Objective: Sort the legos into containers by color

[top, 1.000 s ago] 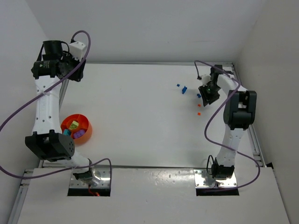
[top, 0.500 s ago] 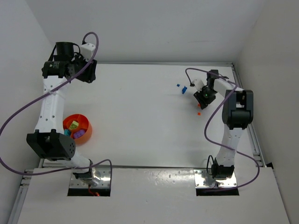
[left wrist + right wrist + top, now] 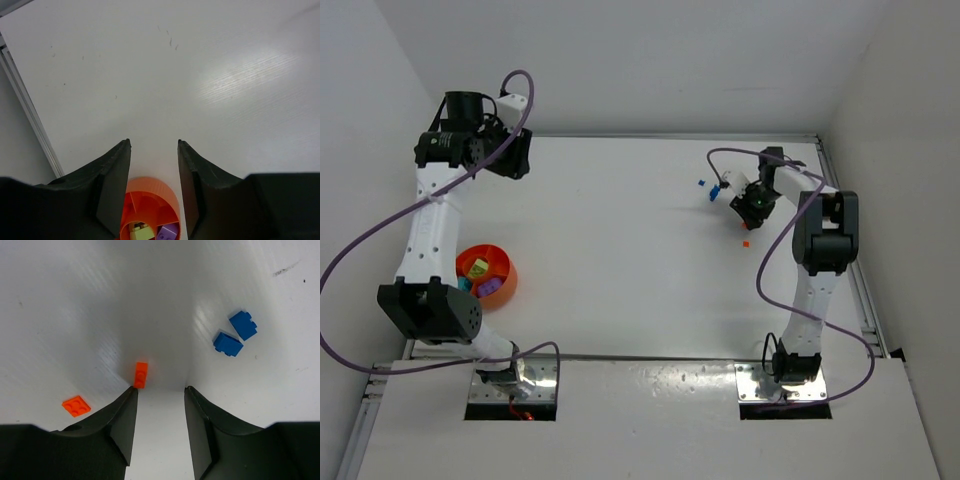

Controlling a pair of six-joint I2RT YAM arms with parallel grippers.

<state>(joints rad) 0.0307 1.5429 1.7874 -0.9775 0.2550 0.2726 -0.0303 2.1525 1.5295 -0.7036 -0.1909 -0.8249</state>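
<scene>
One desk (image 3: 620,250), one orange bowl (image 3: 511,272) by the left arm's base with a yellow brick (image 3: 141,232) and a purple brick (image 3: 167,231) in it, left gripper (image 3: 154,145) up above, spread and empty. Right gripper (image 3: 160,390) also spread, holding nothing: two blue bricks (image 3: 243,325) ahead, two orange bricks (image 3: 76,406), one just beside its fingertip

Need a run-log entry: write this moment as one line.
left gripper: open, empty | right gripper: open, orange brick ahead of jaws | orange bowl: legos inside | blue bricks: several, loose
</scene>
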